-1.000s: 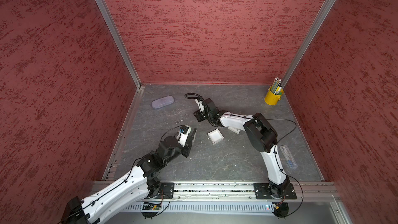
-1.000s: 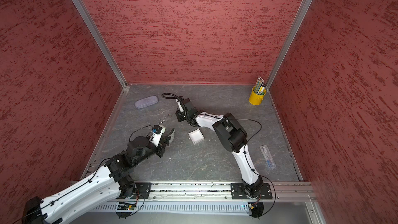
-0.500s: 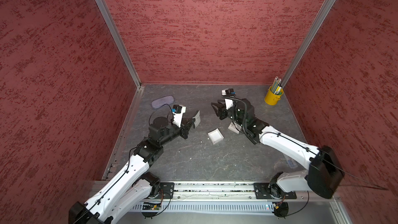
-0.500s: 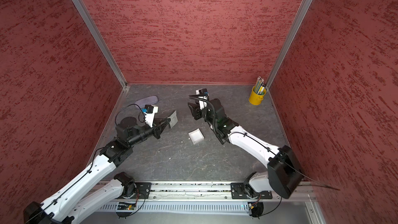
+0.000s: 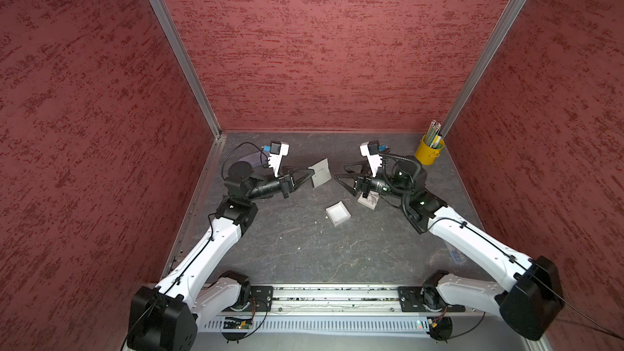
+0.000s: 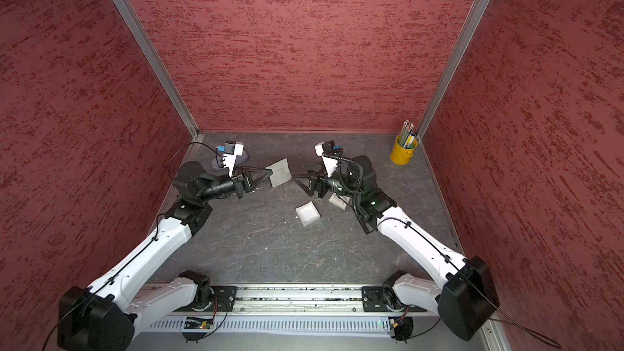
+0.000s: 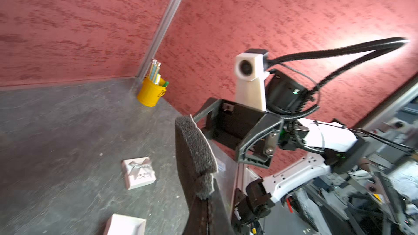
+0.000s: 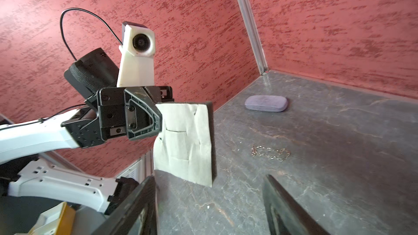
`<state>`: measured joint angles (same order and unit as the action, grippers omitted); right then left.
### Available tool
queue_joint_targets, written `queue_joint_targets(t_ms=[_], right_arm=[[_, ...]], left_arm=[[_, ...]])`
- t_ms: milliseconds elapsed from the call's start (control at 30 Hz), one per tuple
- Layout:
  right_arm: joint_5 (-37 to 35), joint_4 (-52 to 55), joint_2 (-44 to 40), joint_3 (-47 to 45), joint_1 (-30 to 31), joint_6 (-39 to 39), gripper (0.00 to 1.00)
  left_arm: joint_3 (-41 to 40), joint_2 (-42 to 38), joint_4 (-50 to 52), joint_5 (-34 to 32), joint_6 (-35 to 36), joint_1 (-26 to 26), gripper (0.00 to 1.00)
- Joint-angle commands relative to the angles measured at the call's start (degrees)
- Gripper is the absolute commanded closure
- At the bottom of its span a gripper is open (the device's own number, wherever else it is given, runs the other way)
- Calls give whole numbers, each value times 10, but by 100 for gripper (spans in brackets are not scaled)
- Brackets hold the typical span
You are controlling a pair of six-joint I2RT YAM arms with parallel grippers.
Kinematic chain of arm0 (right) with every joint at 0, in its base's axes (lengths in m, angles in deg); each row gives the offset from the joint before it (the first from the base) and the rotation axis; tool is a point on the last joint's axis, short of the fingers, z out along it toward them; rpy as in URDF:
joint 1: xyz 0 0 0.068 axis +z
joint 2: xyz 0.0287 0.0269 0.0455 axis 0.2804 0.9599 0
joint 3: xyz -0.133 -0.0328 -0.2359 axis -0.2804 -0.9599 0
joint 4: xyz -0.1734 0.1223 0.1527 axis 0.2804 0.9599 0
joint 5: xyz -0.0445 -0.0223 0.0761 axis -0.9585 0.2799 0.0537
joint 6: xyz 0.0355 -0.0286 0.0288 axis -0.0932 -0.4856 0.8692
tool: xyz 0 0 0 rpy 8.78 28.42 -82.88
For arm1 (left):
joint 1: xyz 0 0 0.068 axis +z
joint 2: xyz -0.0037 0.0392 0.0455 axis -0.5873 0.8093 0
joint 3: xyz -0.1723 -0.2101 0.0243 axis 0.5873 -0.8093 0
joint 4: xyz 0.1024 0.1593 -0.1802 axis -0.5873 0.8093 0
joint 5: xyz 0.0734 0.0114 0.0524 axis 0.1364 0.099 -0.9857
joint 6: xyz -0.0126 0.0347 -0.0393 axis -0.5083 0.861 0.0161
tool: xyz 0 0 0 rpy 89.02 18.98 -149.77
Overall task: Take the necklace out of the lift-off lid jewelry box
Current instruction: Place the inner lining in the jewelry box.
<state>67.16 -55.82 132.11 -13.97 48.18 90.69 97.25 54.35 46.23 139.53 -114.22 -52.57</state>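
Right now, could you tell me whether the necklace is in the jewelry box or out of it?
Out: the necklace lies on the bare tabletop, apart from the open jewelry box.

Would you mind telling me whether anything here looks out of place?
Yes: the foam insert is pinched aloft in the left hand, away from the open box base, and the necklace lies loose on the tabletop.

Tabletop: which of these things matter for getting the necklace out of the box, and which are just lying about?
Job: necklace, already out on the tabletop; open box base; bow-printed lid; foam insert, held in the left end effector.
Lying about: lilac case; yellow cup of pencils.
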Motion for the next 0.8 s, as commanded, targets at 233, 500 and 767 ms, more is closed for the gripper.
queue_joint_targets(t_ms=[233,500,767], right_arm=[[160,-179,65,7,-6,135,20],[205,-308,108,5,-6,237,61],[166,-298,96,-23,-6,237,95]], left_arm=[[-1,-2,-85,57,-58,1,100],[-7,9,-82,53,-62,0,100],[-17,14,-18,17,-48,-1,75]])
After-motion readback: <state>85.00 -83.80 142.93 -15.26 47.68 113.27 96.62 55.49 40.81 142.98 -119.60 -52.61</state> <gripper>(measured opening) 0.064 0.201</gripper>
